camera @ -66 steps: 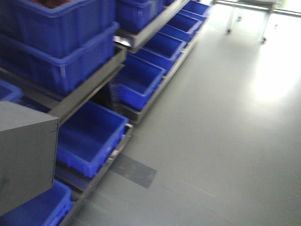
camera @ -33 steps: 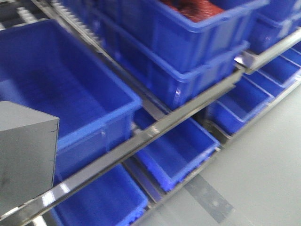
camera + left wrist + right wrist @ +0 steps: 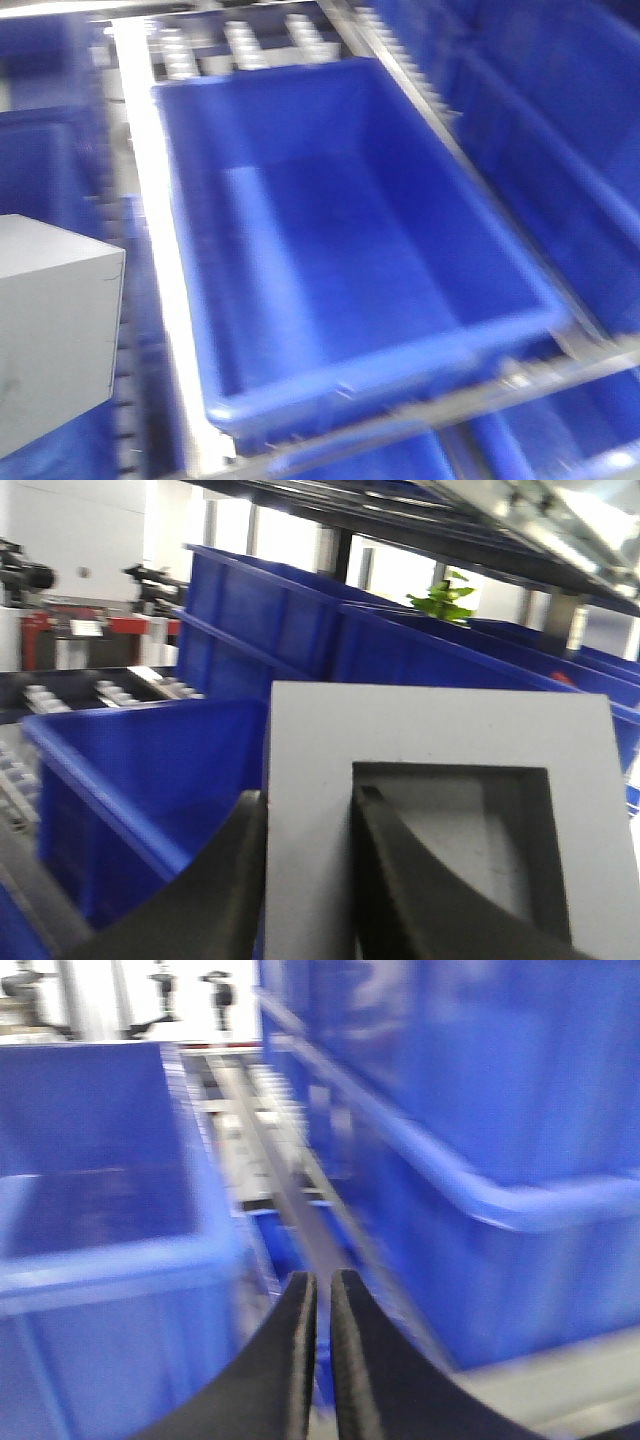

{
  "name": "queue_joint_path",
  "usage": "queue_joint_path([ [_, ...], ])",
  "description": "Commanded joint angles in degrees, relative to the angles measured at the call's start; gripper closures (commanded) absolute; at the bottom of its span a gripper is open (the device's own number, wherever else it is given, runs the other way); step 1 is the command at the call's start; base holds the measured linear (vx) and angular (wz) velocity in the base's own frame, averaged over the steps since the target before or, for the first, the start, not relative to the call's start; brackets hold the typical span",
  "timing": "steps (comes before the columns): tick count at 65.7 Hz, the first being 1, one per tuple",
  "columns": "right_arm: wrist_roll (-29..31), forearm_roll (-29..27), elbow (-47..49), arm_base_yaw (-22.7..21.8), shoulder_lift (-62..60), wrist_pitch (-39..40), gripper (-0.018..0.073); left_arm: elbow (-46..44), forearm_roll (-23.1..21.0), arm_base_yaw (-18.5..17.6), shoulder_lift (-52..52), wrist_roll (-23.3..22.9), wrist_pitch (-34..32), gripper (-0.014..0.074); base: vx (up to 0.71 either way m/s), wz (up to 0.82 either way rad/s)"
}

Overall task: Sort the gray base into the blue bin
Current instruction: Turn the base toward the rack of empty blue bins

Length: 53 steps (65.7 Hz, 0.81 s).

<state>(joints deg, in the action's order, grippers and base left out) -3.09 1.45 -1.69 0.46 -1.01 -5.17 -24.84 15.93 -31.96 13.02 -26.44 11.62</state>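
Matte gray cube-like base with square recess (image 3: pixel 440 720): held near deep blue plastic bin (image 3: pixel 400 365) | left gripper (image 3: pixel 310 805) pinched one recess wall | right gripper (image 3: pixel 322 1285) closed, empty | judged rigid, light, smooth-sided.

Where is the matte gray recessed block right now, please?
The matte gray block sits clamped in the left hand, at the front view's lower left, beside the large blue plastic bin.

The right gripper (image 3: pixel 323 1280), fingers almost touching with nothing between them, points along a metal rail (image 3: pixel 300 1222). A blue bin (image 3: pixel 100 1260) stands to its left and blurred blue crates (image 3: pixel 480 1200) to its right.
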Motion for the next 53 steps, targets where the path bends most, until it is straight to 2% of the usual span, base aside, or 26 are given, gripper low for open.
queue_joint_path([
  [1, 0.4, 0.4, -0.1, -0.2, -0.4, 4.2, 0.0564, -1.5, 0.1, -0.2, 0.7, -0.7, -5.9, 0.0591, 0.16, 0.62],
  [24, 0.4, 0.4, -0.1, -0.2, -0.4, 4.2, 0.0564, -1.5, 0.1, -0.2, 0.7, -0.7, -5.9, 0.0591, 0.12, 0.46],
  [53, 0.4, 0.4, -0.1, -0.2, -0.4, 4.2, 0.0564, -1.5, 0.1, -0.2, 0.7, -0.7, -5.9, 0.0591, 0.05, 0.19],
])
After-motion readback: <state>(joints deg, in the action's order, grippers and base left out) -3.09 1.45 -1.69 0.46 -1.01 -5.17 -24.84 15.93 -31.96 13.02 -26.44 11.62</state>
